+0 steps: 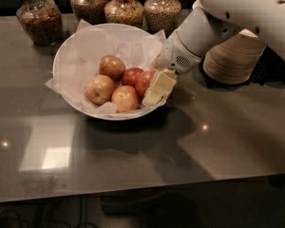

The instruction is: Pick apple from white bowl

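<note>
The white bowl (71,51), lined with crumpled white paper, stands on the dark table at the back centre. Several apples lie in it. The deep-red apple (142,81) is at the right side of the pile, beside a smaller red apple (131,75). My gripper (155,90) reaches down from the upper right over the bowl's right rim and sits right against the deep-red apple's right side, hiding part of it. Yellow-orange blushed apples (100,89) lie to the left and front.
A stack of tan paper bowls (232,58) stands right of the white bowl, behind my arm (237,8). Several glass jars of nuts and grains (38,18) line the table's back edge. The table's front edge runs along the bottom.
</note>
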You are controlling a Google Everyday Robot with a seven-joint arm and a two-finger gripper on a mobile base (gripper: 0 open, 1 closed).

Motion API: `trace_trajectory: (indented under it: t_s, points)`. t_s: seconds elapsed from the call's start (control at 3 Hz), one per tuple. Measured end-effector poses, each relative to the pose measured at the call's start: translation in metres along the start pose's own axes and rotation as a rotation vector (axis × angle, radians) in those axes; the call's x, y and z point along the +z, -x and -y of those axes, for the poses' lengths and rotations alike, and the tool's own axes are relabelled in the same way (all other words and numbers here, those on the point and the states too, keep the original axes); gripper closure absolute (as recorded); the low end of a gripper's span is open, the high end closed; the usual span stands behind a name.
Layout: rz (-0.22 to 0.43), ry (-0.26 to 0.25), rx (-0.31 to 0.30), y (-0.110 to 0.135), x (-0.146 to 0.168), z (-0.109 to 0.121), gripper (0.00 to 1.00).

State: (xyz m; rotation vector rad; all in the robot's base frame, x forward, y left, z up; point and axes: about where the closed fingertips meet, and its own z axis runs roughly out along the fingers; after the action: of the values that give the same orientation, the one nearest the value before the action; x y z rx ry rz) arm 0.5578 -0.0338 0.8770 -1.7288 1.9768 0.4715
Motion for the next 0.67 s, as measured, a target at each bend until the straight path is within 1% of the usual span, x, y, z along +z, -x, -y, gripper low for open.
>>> trace_trajectory:
  t_s: [0.33, 0.67]
  points:
    - [-0.001, 0.007, 0.002, -0.0023, 0.0021, 0.0002, 0.44]
    - [-0.002, 0.011, 0.004, -0.0038, 0.004, 0.0003, 0.67]
